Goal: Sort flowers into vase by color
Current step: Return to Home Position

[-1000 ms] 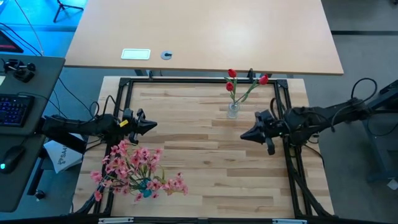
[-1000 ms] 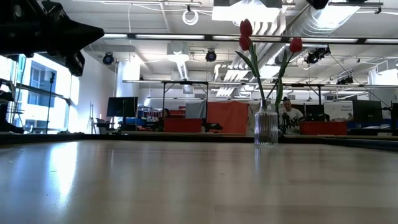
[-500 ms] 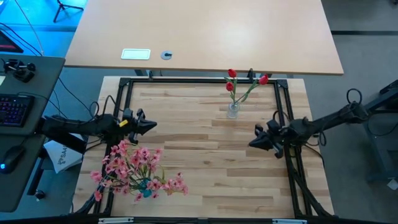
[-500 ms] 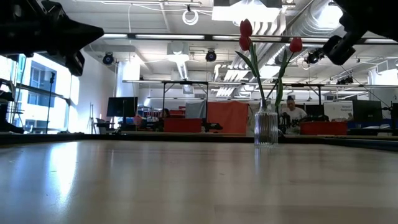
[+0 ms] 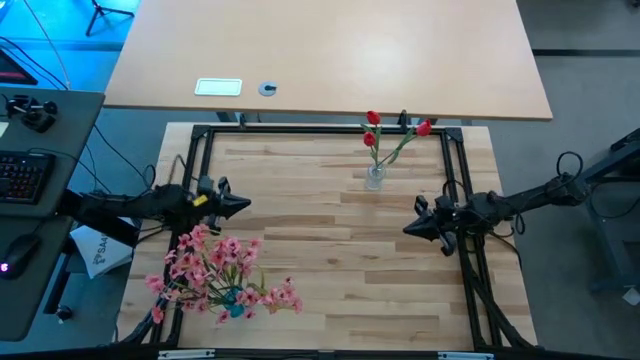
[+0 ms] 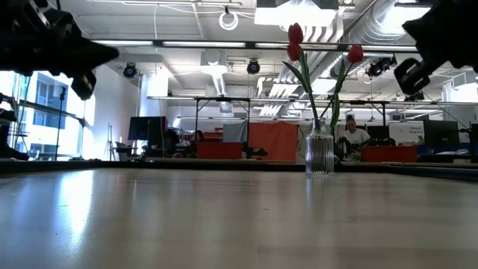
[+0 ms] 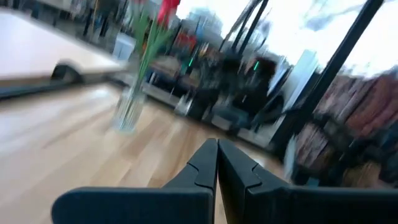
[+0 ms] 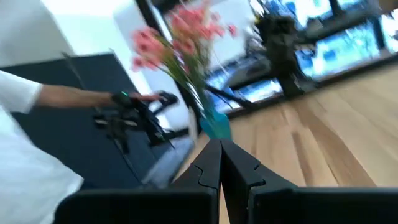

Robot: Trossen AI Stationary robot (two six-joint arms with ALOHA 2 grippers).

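Left tool (image 5: 246, 203) hanging clenched at the left edge of the desk (image 5: 330, 265), right tool (image 5: 407, 229) clenched at right edge, bare wood lying between, pink flowers (image 5: 215, 262) standing front-left, red flowers (image 5: 374, 130) far side.

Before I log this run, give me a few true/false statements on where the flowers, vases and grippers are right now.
1. The red-bud flowers stand in the clear glass vase. True.
2. The pink blossom sprays lie loose, outside any vase. False: their stems sit in the blue vase.
3. The two vases stand side by side. False: the clear glass vase is toward the far side, right of centre, and the blue vase is at the near left corner.
4. The left gripper and the right gripper are both shut and hold nothing. True.
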